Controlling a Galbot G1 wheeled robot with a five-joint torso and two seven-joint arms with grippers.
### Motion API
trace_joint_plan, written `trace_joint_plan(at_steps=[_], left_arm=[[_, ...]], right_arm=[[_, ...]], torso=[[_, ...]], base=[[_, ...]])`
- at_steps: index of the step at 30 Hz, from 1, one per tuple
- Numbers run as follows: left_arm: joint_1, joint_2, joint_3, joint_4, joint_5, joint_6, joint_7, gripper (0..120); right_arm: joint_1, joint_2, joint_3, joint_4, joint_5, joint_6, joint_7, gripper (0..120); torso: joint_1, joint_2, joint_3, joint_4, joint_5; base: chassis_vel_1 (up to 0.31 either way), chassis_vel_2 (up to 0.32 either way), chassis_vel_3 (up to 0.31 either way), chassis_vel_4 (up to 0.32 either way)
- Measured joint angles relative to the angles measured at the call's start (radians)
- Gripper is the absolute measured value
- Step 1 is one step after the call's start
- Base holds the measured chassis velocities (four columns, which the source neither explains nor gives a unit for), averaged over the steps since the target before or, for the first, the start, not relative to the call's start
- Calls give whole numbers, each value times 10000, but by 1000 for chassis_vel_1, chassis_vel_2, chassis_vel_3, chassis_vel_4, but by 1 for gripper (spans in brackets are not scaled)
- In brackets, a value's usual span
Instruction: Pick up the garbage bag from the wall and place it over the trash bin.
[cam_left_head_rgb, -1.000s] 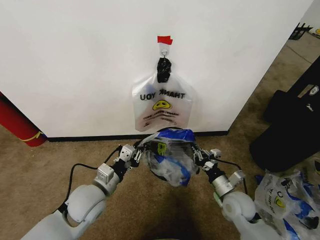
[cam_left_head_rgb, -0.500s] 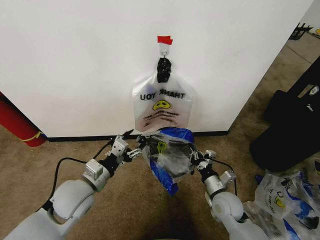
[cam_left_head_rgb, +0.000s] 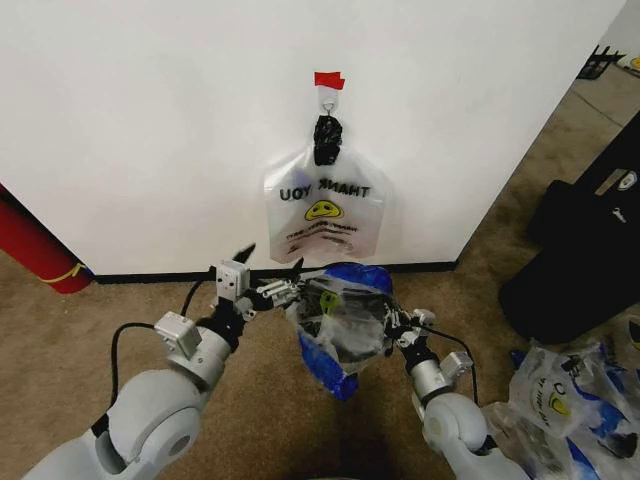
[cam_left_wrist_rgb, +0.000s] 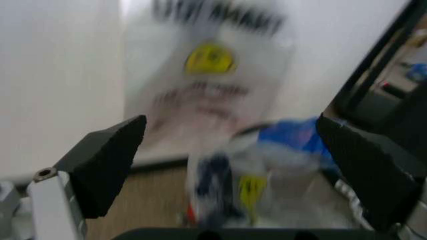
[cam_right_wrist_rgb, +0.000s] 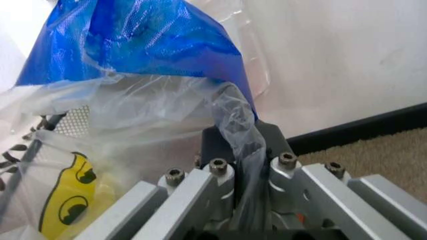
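The garbage bag (cam_left_head_rgb: 342, 312), translucent with blue patches, hangs crumpled low in front of the white wall (cam_left_head_rgb: 150, 130), between the two grippers and just below a white THANK YOU smiley bag (cam_left_head_rgb: 322, 210) that hangs from a hook (cam_left_head_rgb: 328, 102) under a red tape strip (cam_left_head_rgb: 329, 79). The right gripper (cam_left_head_rgb: 392, 322) pinches a twisted strip of the bag's plastic between its closed fingers (cam_right_wrist_rgb: 220, 175). The left gripper (cam_left_head_rgb: 268, 275) sits just beside the bag's left edge with its black fingers (cam_left_wrist_rgb: 107, 160) spread wide and gripping nothing.

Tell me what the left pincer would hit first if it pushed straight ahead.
Probably the garbage bag, which hangs just ahead between the open left pincer's fingers; beyond it are the THANK YOU bag and the wall. Depth is unclear.
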Motion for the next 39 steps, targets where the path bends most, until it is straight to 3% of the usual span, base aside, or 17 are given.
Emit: trace_joint_plan(at_steps=[5,15,24,28,31,36,39], left_arm=[[41,-92,-35,-203,-1304,585,-1568,100],[1309,-612,-51,-378,661,720,-1894,100],[1436,-627,-123,-436,760,1065,-1953,100],[1372,-755,-38,-408,-82,1638,-2184,100],[1064,-907,77,-238,-1296,2138,-2335,100],[852,-972,208,166,-1669,2368,-2360,100],[821,-965,313,397,-1561,2409,-2311,87]], right_arm=[[115,172,-20,-200,-325,102,132,0],[301,319,-649,150,-830,296,1691,0],[476,493,-1050,345,-1476,526,2649,0],[457,738,-1301,472,-2248,786,3082,0],[338,858,-1382,496,-2982,1126,3083,0],[267,1029,-1371,485,-3621,1443,2958,0],[296,1124,-1325,411,-4063,1584,2944,0]], torso=[[0,1,0,-1,0],[0,0,1,2,-1],[0,0,1,0,0],[0,0,1,2,0],[0,0,1,0,0],[0,0,1,0,0],[0,0,1,0,0]], base=[[0,0,0,0],[0,0,0,0],[0,0,0,0],[0,0,0,0],[0,0,0,0],[0,0,0,0],[0,0,0,0]])
